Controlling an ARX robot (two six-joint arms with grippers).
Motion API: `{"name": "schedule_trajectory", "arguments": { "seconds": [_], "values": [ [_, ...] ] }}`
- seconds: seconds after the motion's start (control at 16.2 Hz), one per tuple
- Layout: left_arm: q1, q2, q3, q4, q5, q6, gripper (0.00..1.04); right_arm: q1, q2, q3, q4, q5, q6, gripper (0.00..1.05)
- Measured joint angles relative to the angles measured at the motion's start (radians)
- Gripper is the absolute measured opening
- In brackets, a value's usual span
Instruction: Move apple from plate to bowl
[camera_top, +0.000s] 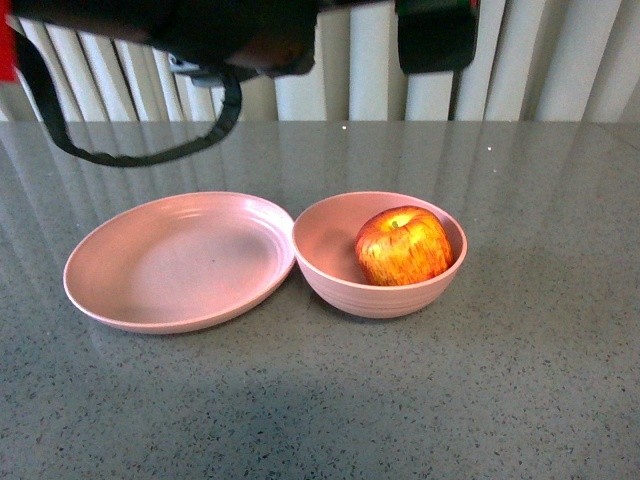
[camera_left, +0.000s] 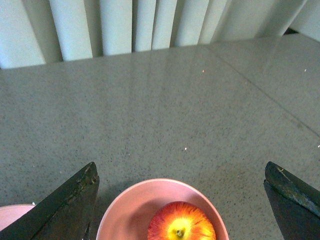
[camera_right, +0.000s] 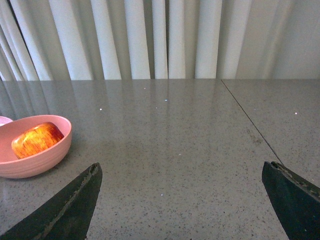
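The red and yellow apple (camera_top: 403, 246) lies inside the deep pink bowl (camera_top: 325, 238), toward its right side. The wide pink plate (camera_top: 170, 262) sits just left of the bowl, touching it, with nothing on it. My left gripper (camera_left: 181, 172) is open high above the bowl (camera_left: 125, 210), the apple (camera_left: 181, 226) showing between its fingers; only a sliver of the plate (camera_left: 12, 212) shows there. My right gripper (camera_right: 182, 170) is open over bare table, to the right of the bowl (camera_right: 35, 162) and apple (camera_right: 37, 140). Dark arm parts (camera_top: 230, 35) hang along the top of the front view.
The grey speckled table (camera_top: 520, 380) runs to a wall of white vertical blinds (camera_top: 360, 70). A black cable loop (camera_top: 130, 140) dangles from the left arm above the table's back left. A seam (camera_right: 250, 125) crosses the tabletop on the right.
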Motion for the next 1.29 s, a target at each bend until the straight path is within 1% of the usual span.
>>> {"name": "schedule_trajectory", "arguments": {
  "seconds": [0.18,0.37,0.43,0.49,0.55,0.62,0.68,0.8,0.92,0.99,1.29],
  "values": [
    [0.006,-0.063,-0.035,0.028,-0.011,-0.001,0.98,0.000,0.000,0.000,0.000,0.000,0.000,0.98],
    [0.043,-0.249,-0.152,0.077,-0.084,0.000,0.98,0.000,0.000,0.000,0.000,0.000,0.000,0.98],
    [0.056,-0.304,-0.195,0.094,-0.130,0.012,0.97,0.000,0.000,0.000,0.000,0.000,0.000,0.98],
    [0.074,-0.364,-0.261,0.148,-0.291,0.047,0.86,0.000,0.000,0.000,0.000,0.000,0.000,0.98],
    [0.124,-0.466,-0.375,0.158,-0.385,0.085,0.74,0.000,0.000,0.000,0.000,0.000,0.000,0.98],
    [0.180,-0.539,-0.465,0.177,-0.393,0.099,0.63,0.000,0.000,0.000,0.000,0.000,0.000,0.98],
    [0.225,-0.595,-0.541,0.201,-0.375,0.109,0.50,0.000,0.000,0.000,0.000,0.000,0.000,0.98],
    [0.272,-0.668,-0.657,0.213,-0.296,0.114,0.27,0.000,0.000,0.000,0.000,0.000,0.000,0.98],
    [0.318,-0.737,-0.734,0.222,-0.255,0.115,0.05,0.000,0.000,0.000,0.000,0.000,0.000,0.98],
    [0.343,-0.775,-0.765,0.225,-0.232,0.115,0.02,0.000,0.000,0.000,0.000,0.000,0.000,0.98],
    [0.423,-0.932,-0.883,0.180,-0.152,0.116,0.01,0.000,0.000,0.000,0.000,0.000,0.000,0.98]
  ]
}}
